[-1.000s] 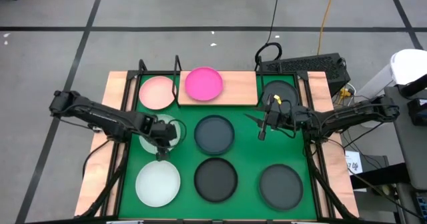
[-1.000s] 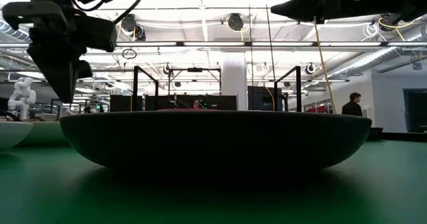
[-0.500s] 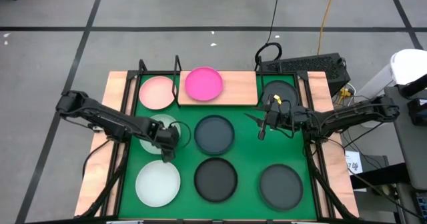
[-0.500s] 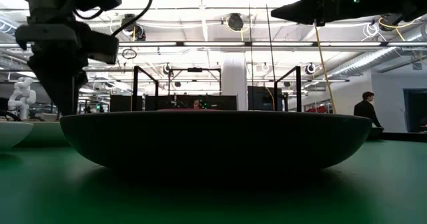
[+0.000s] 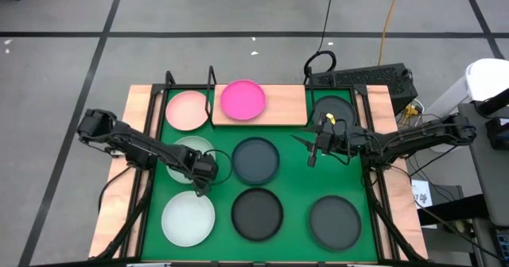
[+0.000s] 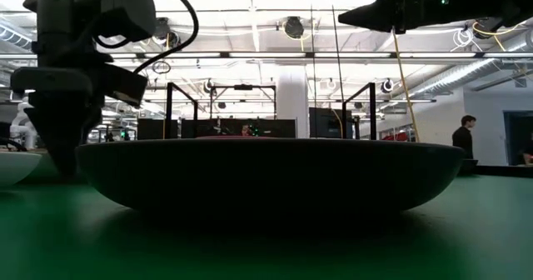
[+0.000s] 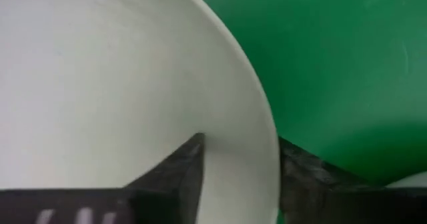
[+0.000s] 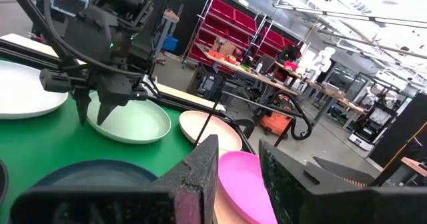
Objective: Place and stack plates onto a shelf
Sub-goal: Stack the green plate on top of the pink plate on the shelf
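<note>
A green mat covered the worktop, with a light wooden shelf along its far edge. On the mat left of the shelf sat a light pink plate, and on the shelf a magenta plate just beside it, the two apart or barely touching. Thin black wire uprights rose between them at the far edge.

On the mat lay six more plates besides the light pink one. A pale mint plate sat in the middle row toward the left edge, with a dark blue-grey plate beside it at the centre. Along the near edge were a white plate at the left, a black plate in the middle and a dark grey plate at the right. Another black plate sat near the far right corner, partly under the right arm.

The left gripper was down at the near right rim of the pale mint plate. Its wrist view showed the fingers parted with the plate's rim between them, one inside and one outside, not yet closed on it.

The right gripper hung above the mat between the blue-grey plate and the far right black plate, its fingers slightly apart and holding nothing.
</note>
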You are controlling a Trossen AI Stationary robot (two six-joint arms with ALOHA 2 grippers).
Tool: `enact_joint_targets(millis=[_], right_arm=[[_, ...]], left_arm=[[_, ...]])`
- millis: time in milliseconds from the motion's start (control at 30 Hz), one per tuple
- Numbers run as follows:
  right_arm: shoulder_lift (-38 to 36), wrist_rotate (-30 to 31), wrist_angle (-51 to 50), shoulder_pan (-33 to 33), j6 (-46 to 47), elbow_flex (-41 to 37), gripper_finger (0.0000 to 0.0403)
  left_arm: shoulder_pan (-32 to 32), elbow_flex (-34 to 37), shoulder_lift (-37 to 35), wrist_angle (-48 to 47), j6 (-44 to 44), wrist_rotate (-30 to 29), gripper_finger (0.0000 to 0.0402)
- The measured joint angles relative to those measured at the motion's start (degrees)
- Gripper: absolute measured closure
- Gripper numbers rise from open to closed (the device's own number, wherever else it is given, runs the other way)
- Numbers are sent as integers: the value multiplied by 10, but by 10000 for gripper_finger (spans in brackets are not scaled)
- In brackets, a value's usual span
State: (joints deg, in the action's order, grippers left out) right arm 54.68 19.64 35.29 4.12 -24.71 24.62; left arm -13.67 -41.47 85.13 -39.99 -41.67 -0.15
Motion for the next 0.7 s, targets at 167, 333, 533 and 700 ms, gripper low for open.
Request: enact_joint_targets(millis=[167,333,533,700], right_arm=[[0,-1,0,0,0,0,312],[0,-1,0,0,0,0,312],[0,-2,1,0,2,0,312],[0,-2,1,0,2,0,312]], left_arm=[[0,-9,-15,-12,-22,1,363],[2,-70,-32,-94,-24,-8,392],[1,-205,-34,-201,40,-14,392],[2,-326,-34,-201,150,-96,392]])
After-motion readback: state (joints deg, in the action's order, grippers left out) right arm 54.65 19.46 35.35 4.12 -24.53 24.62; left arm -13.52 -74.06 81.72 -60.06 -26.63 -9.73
